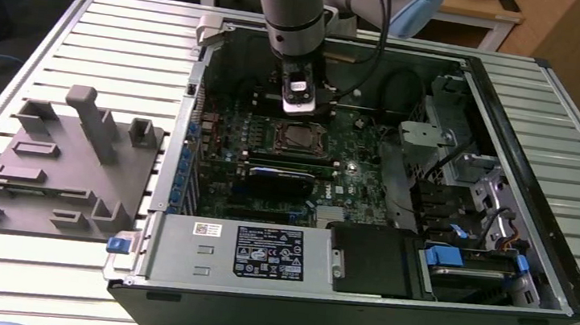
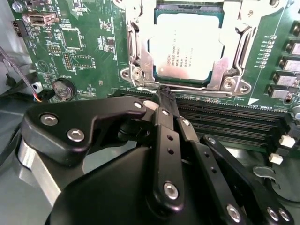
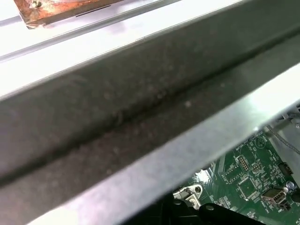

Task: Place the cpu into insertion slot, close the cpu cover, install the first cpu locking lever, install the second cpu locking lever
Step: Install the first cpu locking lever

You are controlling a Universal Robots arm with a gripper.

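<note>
While the black 2-fingered gripper (image 1: 298, 108) is lowered into the open black computer case (image 1: 515, 178) from the grey robot arm (image 1: 290, 9), its tips are held just beside the small square silver-rimmed insertion slot (image 2: 132, 73) on the green motherboard (image 2: 84, 42). In the second wrist view the gripper (image 2: 164, 96) is seen with its 2 fingers pressed together. The tips are set at the socket edge nearest the long black memory slots (image 2: 225, 122). A thin silvery wire lever (image 2: 140, 88) is seen running along that edge up to the tips; whether it is pinched between them cannot be told.

The flat square cpu (image 2: 187, 44) with its silver-grey metal top is seated in the insertion slot. The thin silvery cpu cover (image 2: 232, 47), a frame plate with a square window, is laid flat over it, so that the chip's top is shown through the window.

In the first wrist view a grey metal case edge (image 3: 140, 117) is shown close up, with a corner of the motherboard (image 3: 253, 173) beyond it.

In the exterior view the case is laid on a pale slatted metal table (image 1: 121, 23). A grey moulded fixture (image 1: 63, 163) with upright posts is placed on the table at the exterior view's left, apart from the case.
</note>
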